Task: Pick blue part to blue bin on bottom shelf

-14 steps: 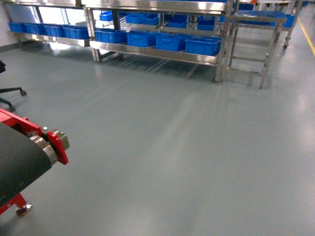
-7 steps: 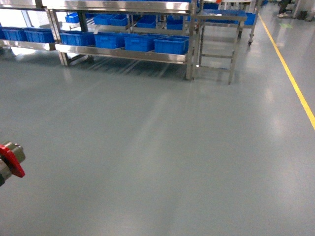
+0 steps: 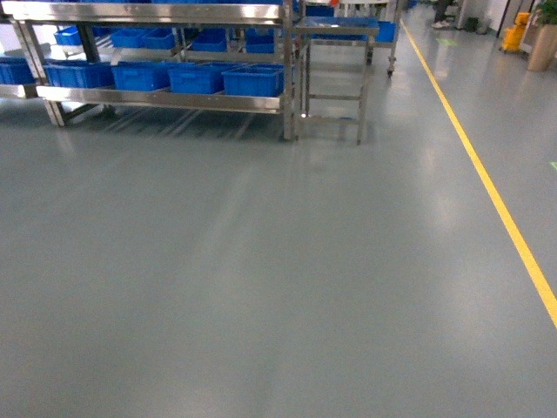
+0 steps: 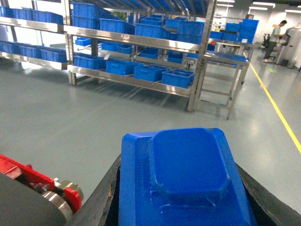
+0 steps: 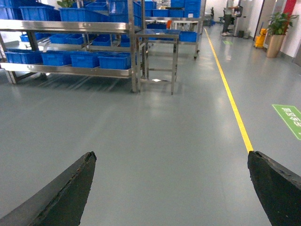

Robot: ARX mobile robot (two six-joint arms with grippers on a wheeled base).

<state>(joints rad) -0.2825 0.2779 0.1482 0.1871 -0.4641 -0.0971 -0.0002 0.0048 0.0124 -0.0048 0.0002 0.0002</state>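
The blue part point(image 4: 188, 174), a flat block with a raised rounded pad, fills the lower left wrist view. My left gripper point(image 4: 178, 165) is shut on it, a black finger along each side. My right gripper point(image 5: 171, 154) is open over bare floor with nothing between its fingers. The bottom shelf point(image 3: 165, 100) of the steel rack stands far off at the upper left of the head view. It carries a row of blue bins point(image 3: 252, 80). The bottom shelf point(image 4: 136, 82) and its blue bins point(image 4: 178, 77) also show ahead in the left wrist view. Neither gripper appears in the head view.
A small steel table point(image 3: 335, 35) stands at the rack's right end. A yellow floor line point(image 3: 496, 200) runs down the right side. A red conveyor end with a roller point(image 4: 51, 193) sits beside my left gripper. A person point(image 4: 274, 35) stands far back.
The head view has swung right: the rack slid to the left, the red conveyor end left the frame, and the yellow line came further in.
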